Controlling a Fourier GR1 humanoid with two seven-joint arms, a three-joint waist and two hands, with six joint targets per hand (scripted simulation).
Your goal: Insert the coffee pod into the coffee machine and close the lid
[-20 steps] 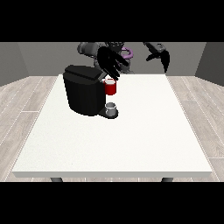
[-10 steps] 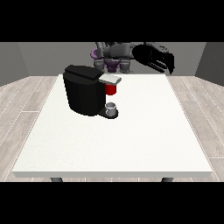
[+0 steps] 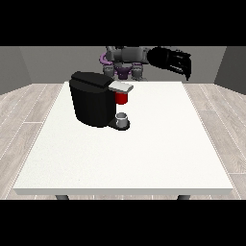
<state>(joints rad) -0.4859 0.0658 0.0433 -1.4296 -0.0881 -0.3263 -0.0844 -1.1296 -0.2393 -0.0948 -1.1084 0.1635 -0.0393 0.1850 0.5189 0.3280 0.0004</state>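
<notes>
The black coffee machine [image 3: 93, 98] stands on the white table [image 3: 144, 153], left of the middle. Its grey lid [image 3: 120, 87] lies flat over a red thing at the machine [image 3: 122, 98]. A small grey thing [image 3: 123, 118] sits on the machine's base under the lid; I cannot tell whether it is the pod. The hands at the view's right [image 3: 172, 60] hang raised over the table's far edge, well right of the machine, fingers drooping and spread, holding nothing. No hand shows at the view's left.
The robot's grey and purple torso [image 3: 126, 58] stands behind the table's far edge. White tabletop spreads in front of and to the right of the machine. Wooden floor surrounds the table.
One second ago the hand at the view's left was over the machine's lid; it has since swung over to the view's right. The lid now shows lying flat. The other hand stays raised.
</notes>
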